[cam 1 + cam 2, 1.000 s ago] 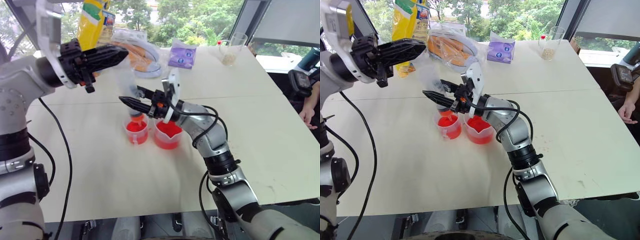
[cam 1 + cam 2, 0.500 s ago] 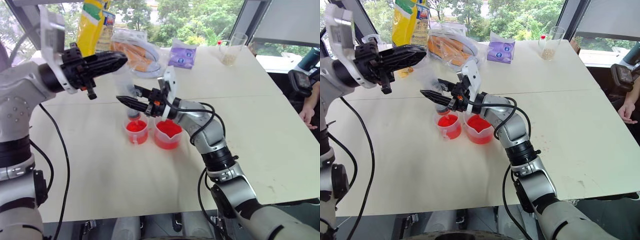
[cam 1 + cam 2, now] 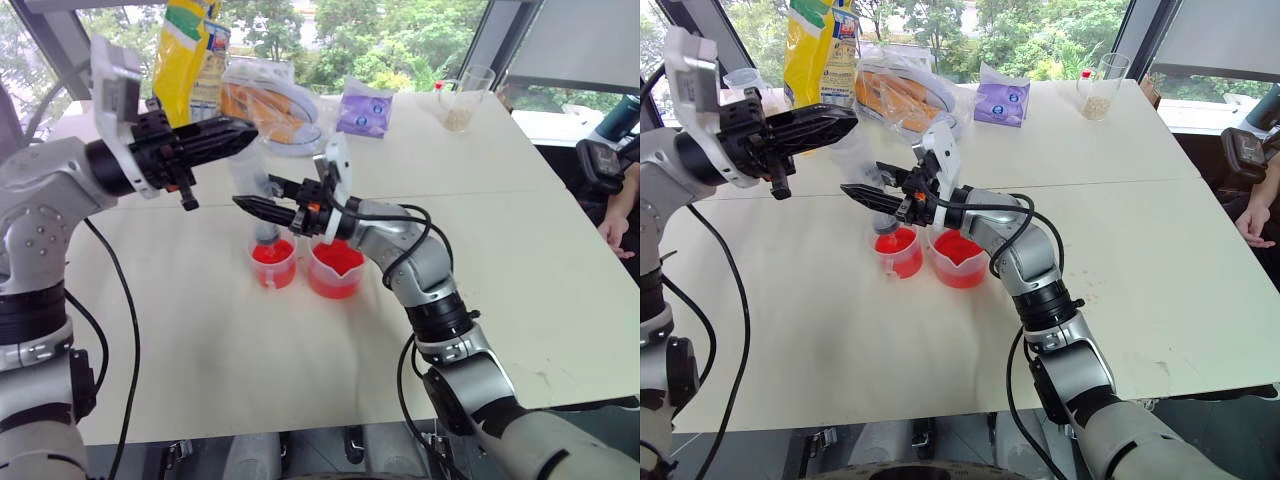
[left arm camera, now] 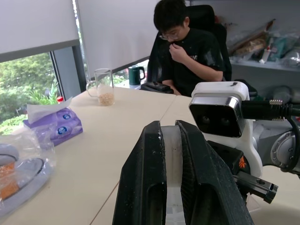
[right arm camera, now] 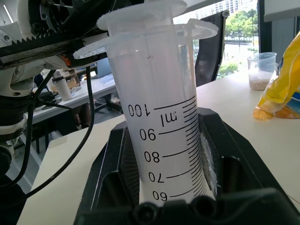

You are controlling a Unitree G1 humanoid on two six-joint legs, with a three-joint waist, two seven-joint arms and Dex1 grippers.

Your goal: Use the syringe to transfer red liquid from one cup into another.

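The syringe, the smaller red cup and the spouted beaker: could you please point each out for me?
Syringe [image 5: 164, 140]: right wrist view, on the scale-marked barrel.
Smaller red cup [image 3: 272, 262]: left eye view, on its red-filled body.
Spouted beaker [image 3: 336, 270]: left eye view, on its red-filled body.

Red liquid [image 3: 272, 252] — clear syringe [image 5: 161, 136], black scale marks

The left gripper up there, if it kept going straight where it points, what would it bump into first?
Most likely the right gripper's wrist camera, just past the fingertips of the left gripper, which is clamped on the syringe plunger. Depth is unclear.

Clear upright syringe [image 5: 164, 136] over narrow red cup [image 3: 272, 262], beside spouted beaker [image 3: 336, 268].
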